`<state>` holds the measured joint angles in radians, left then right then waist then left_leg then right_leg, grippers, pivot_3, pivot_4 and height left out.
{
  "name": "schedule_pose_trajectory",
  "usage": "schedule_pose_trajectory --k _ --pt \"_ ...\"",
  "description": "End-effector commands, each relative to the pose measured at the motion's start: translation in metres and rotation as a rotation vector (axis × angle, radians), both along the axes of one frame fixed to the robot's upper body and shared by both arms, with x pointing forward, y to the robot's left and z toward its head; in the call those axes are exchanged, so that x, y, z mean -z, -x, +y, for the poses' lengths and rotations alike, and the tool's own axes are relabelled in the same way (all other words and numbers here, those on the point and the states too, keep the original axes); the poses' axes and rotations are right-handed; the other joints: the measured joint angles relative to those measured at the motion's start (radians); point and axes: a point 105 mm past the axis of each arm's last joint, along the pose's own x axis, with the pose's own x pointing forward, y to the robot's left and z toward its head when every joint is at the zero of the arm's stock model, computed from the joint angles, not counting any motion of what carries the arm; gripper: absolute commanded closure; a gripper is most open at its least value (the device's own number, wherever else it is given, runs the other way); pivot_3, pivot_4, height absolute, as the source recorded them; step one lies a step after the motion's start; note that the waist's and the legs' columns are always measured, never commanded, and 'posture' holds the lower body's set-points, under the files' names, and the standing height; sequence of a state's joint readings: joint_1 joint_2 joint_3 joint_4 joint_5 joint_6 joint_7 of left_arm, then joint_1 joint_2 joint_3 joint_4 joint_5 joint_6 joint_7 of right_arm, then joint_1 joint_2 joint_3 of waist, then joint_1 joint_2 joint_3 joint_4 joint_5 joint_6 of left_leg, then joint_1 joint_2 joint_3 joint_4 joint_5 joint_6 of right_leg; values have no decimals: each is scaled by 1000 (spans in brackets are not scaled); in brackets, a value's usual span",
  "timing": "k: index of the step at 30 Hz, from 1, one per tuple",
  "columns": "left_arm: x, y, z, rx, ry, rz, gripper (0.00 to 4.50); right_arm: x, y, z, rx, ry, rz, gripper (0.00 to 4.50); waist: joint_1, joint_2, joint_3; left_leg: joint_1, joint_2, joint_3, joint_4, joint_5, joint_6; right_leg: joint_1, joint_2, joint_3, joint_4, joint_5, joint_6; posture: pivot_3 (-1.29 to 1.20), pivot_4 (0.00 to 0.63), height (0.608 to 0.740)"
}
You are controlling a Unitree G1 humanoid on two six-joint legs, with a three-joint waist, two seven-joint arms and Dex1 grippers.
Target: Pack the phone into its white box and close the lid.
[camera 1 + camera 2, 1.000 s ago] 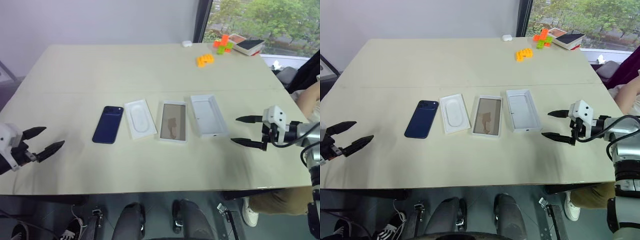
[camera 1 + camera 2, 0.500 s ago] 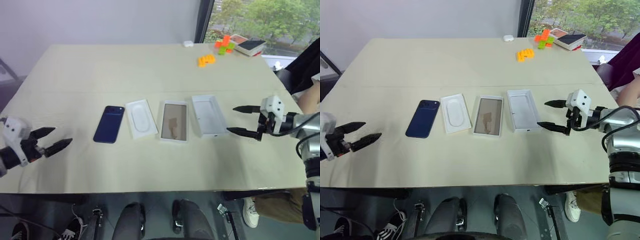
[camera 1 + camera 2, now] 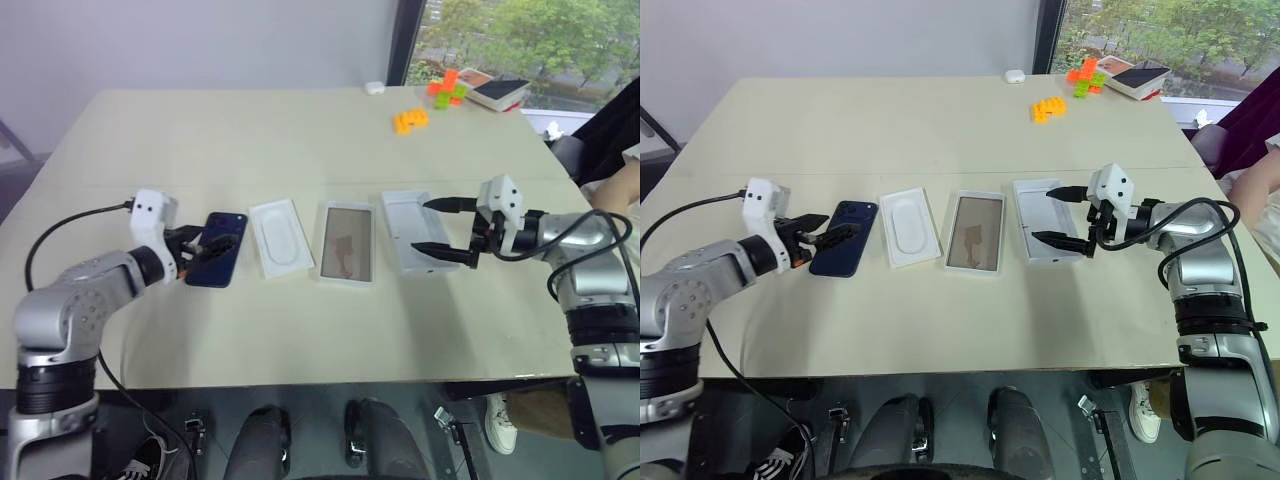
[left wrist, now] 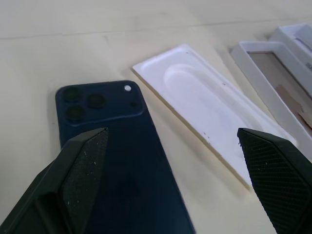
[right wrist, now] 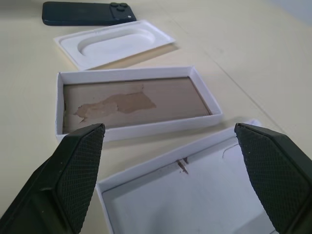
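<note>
The dark blue phone (image 3: 217, 262) lies flat on the table, camera end away from me. My left gripper (image 3: 214, 246) hovers open at the phone's left edge, and in the left wrist view the phone (image 4: 117, 156) lies between its spread fingers. To the right lie a white insert (image 3: 281, 236), then the white box (image 3: 347, 243) with its tan floor, then the lid (image 3: 408, 222), inside up. My right gripper (image 3: 421, 226) stands open over the lid's right part, pointing left. The right wrist view shows the lid (image 5: 195, 195) nearest and the box (image 5: 131, 102) behind it.
Orange blocks (image 3: 410, 120), more coloured blocks (image 3: 447, 88), a boxed item (image 3: 498, 92) and a small white object (image 3: 374, 87) sit at the far right of the table. A person's arm (image 3: 628, 185) shows at the right edge. Bare tabletop lies in front of the row.
My left gripper has swung in from the table's left edge to the phone. My right gripper has moved left to stand over the lid. Both stay open.
</note>
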<state>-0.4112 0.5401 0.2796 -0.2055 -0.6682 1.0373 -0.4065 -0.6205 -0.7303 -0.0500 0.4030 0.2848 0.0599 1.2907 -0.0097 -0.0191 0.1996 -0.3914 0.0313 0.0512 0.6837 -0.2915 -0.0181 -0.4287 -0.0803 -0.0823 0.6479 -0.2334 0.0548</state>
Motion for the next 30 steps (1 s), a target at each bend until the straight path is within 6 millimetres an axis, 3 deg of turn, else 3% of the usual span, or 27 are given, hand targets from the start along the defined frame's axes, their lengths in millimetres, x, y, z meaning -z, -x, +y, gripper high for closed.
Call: schedule_pose_trajectory --k 1,6,14,20,30 --pt "6 -3 -25 -15 68 56 50 -11 0 4 -14 -11 -45 47 2 0 0 0 0 0 0 0 0 1 0 0 0 0 0 0 150 740" --pt "14 -7 -43 -64 111 96 50 -10 0 2 -8 -20 -42 47 -2 0 0 0 0 0 0 0 0 1 0 0 0 0 0 0 150 740" --pt "20 -19 -40 -171 213 167 50 -11 -4 1 -1 -16 -56 47 0 0 0 1 -1 -1 1 1 -2 1 1 0 0 0 0 0 150 740" --pt "36 -22 -62 -151 300 271 50 -16 -5 9 -25 -21 -82 47 2 0 0 1 -1 -1 1 1 -2 1 1 0 0 0 0 0 150 740" --pt "39 -30 -62 -180 330 294 50 -17 -6 9 -22 -10 -99 47 8 0 0 1 -1 -2 1 2 -3 2 1 0 0 0 0 0 150 740"
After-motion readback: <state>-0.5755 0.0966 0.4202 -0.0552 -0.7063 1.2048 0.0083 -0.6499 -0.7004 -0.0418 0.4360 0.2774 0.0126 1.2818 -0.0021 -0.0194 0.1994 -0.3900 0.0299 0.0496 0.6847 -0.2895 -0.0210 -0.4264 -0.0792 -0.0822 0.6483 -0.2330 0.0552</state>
